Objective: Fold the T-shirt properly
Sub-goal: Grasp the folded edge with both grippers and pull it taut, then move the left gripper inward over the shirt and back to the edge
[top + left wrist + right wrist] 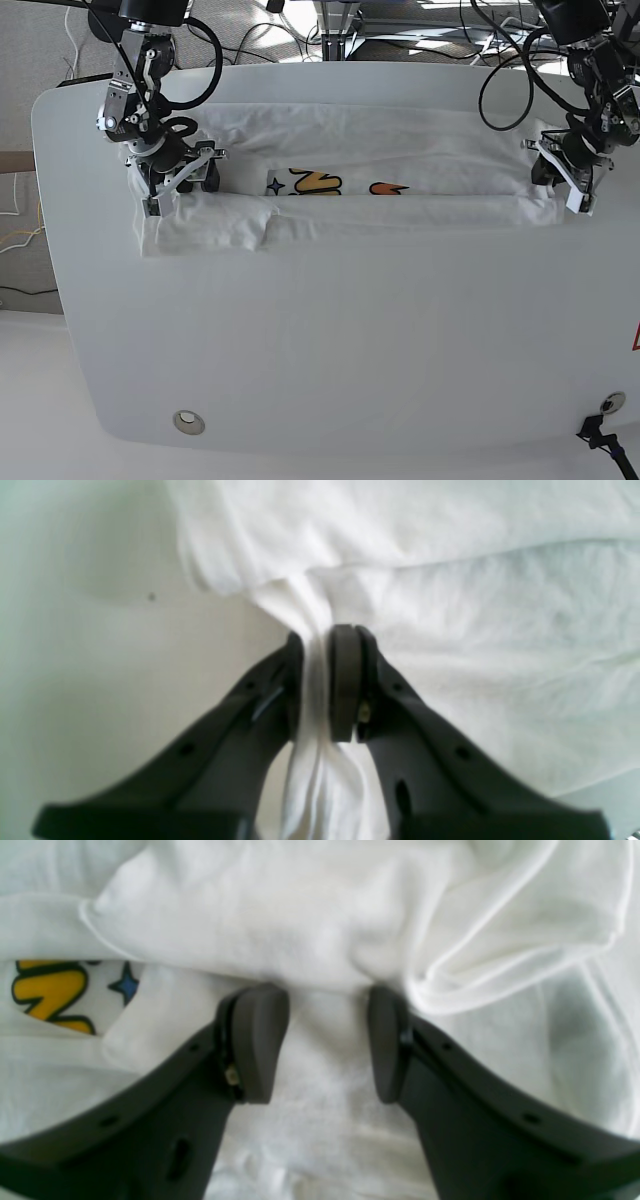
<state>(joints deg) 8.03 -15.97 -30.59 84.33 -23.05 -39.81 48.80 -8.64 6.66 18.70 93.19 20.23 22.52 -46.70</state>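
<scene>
Spread across the far half of the desk [320,350]: the T-shirt [350,215], folded into a long band running left to right in the base view. At that view's right end, the left hand [562,180], pinched on a bunch of cloth. At its left end, the right hand [178,175], down on the cloth, pads apart.

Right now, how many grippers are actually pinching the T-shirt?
1. The left gripper is shut on a bunched edge of the T-shirt at the base view's right end. The right gripper, at the other end, has its jaws apart, cloth lying between them unpinched.
</scene>
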